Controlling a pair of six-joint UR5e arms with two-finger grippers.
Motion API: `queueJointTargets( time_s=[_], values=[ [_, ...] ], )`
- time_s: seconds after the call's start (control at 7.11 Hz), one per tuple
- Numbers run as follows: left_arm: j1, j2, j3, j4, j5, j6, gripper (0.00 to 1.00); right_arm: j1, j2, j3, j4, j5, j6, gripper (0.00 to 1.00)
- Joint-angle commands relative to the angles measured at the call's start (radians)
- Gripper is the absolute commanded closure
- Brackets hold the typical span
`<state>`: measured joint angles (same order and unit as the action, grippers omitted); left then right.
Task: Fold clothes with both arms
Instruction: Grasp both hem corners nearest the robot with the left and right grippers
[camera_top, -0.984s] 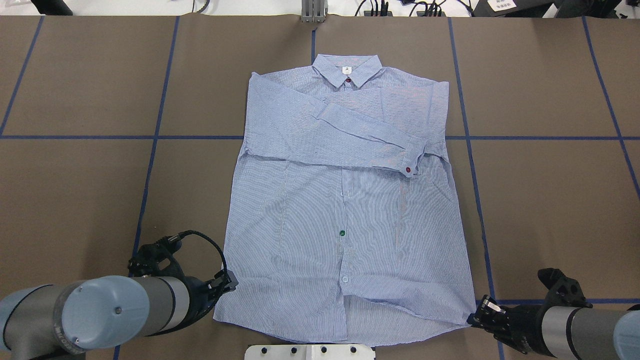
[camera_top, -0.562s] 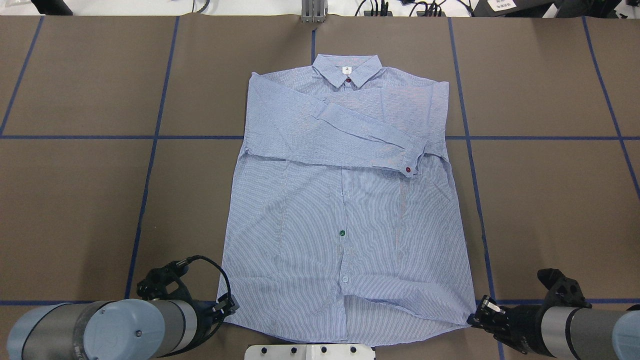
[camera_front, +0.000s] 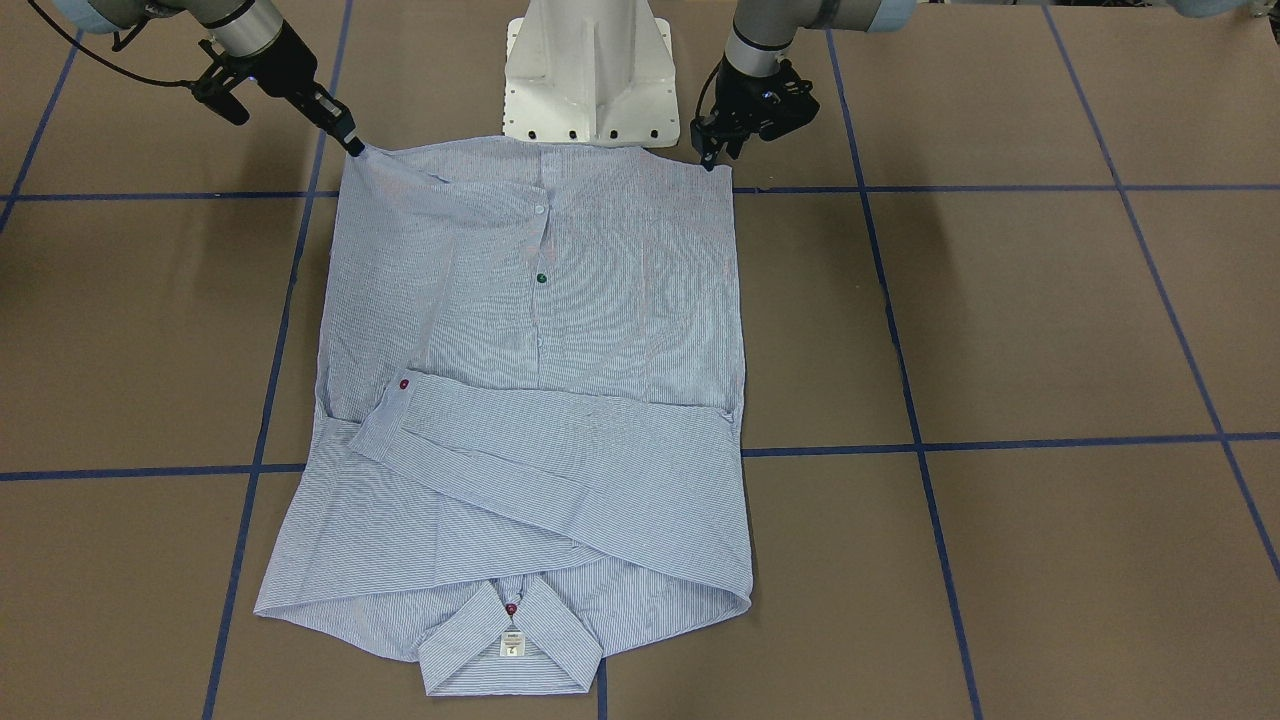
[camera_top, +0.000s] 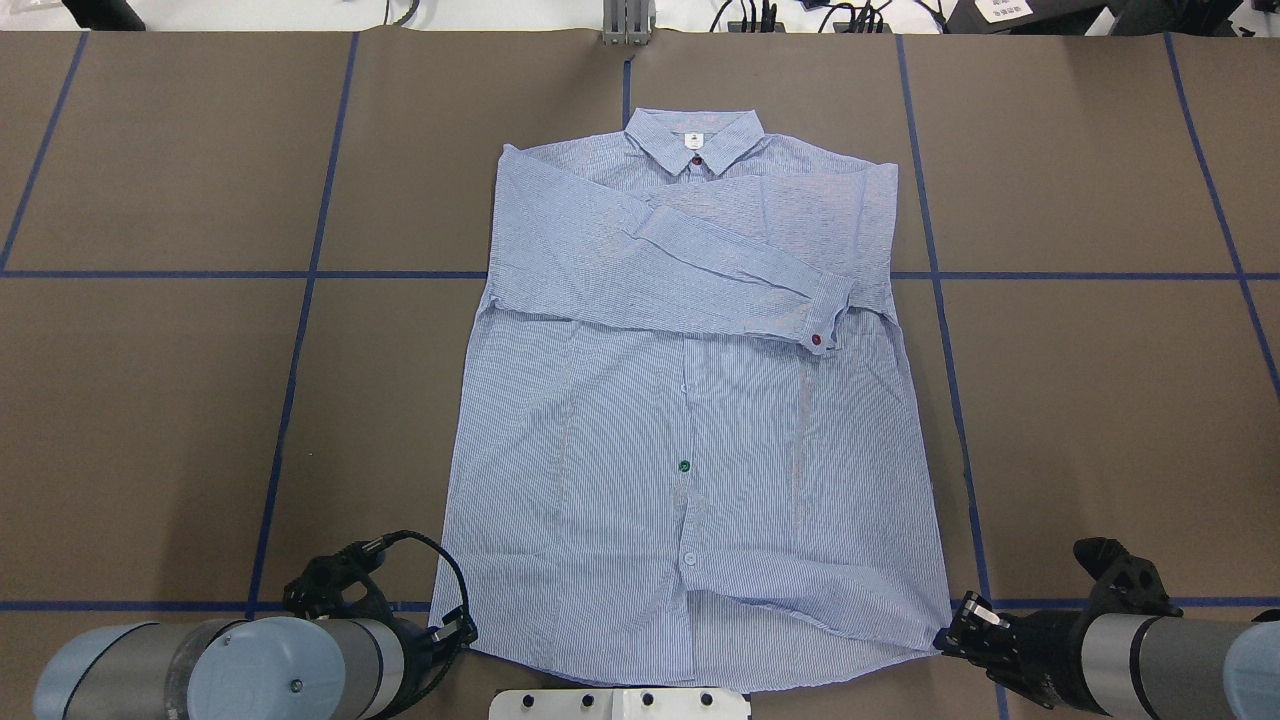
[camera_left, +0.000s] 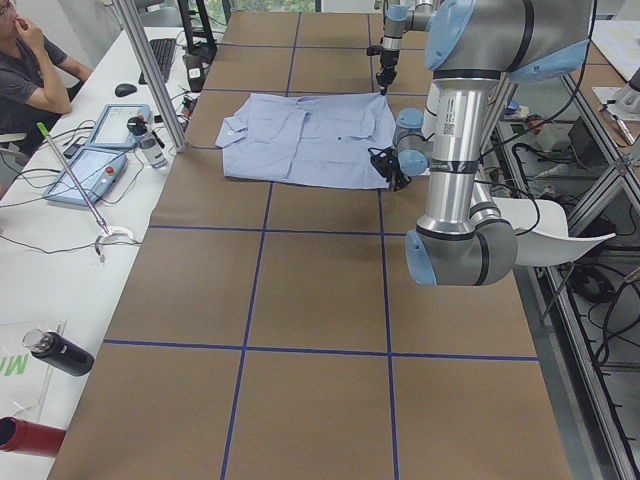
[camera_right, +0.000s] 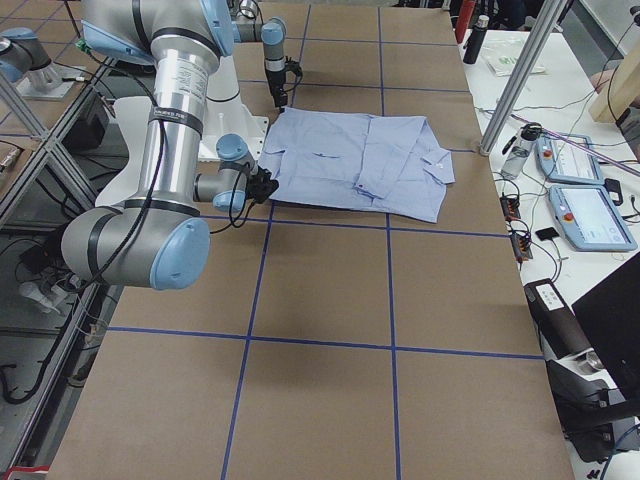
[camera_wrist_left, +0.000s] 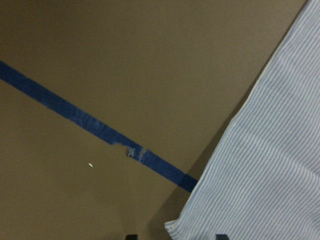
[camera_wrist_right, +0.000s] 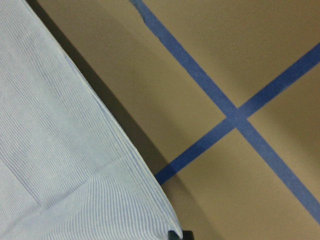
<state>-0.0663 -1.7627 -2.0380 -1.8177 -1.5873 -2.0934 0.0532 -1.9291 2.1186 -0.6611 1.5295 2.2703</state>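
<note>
- Overhead view: high behind the robot, looking forward and down; the whole shirt (camera_top: 690, 400) lies beyond both jaws.
- Front-facing view: from across the table (camera_front: 1050, 330), steeply down, showing the same shirt reversed.
- Side views: distant, one from each table end, looking along it.
- Wrist views: very close, each with a hem corner at its own jaws.

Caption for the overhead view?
Striped shirt lies flat, sleeves folded across its chest; left gripper open at one hem corner, right gripper shut on the other.

Silver-grey tubular left arm (camera_top: 370, 655), right arm (camera_top: 1120, 650) alike, pale blue joint caps (camera_top: 250, 672), black cables (camera_top: 452, 568), white pedestal (camera_front: 588, 70)
</note>
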Motion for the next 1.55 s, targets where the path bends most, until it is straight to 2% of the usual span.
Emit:
queueJointTargets(
  time_s=[0.0, 0.14, 0.42, 0.56, 0.84, 1.12, 1.27, 1.41],
  values=[
    [0.0, -0.011, 0.004, 0.0, 0.003, 0.0, 0.84, 0.002, 0.001, 0.001, 0.0, 0.0, 0.0, 1.0],
    [-0.009, -0.011, 0.002, 0.001, 0.019, 0.007, 0.83, 0.002, 0.001, 0.001, 0.0, 0.0, 0.0, 1.0],
    [-0.013, 0.002, -0.001, 0.003, 0.03, 0.029, 0.53, 0.003, -0.001, 0.003, 0.0, 0.0, 0.0, 1.0],
    [-0.016, 0.003, 0.001, 0.006, 0.03, 0.059, 0.46, 0.004, 0.001, 0.003, 0.0, 0.0, 0.0, 1.0],
    [-0.027, 0.003, -0.004, 0.008, 0.032, 0.072, 0.46, 0.004, 0.001, 0.003, 0.0, 0.0, 0.0, 1.0],
    [-0.023, 0.003, 0.001, 0.006, 0.03, 0.07, 0.66, 0.005, -0.001, 0.003, 0.0, 0.0, 0.0, 1.0],
    [-0.024, 0.003, 0.001, 0.006, 0.032, 0.07, 0.71, 0.005, -0.001, 0.004, 0.0, 0.0, 0.0, 1.0],
    [-0.024, 0.003, -0.001, 0.006, 0.03, 0.07, 0.96, 0.005, -0.001, 0.006, 0.0, 0.0, 0.0, 1.0]
  ],
)
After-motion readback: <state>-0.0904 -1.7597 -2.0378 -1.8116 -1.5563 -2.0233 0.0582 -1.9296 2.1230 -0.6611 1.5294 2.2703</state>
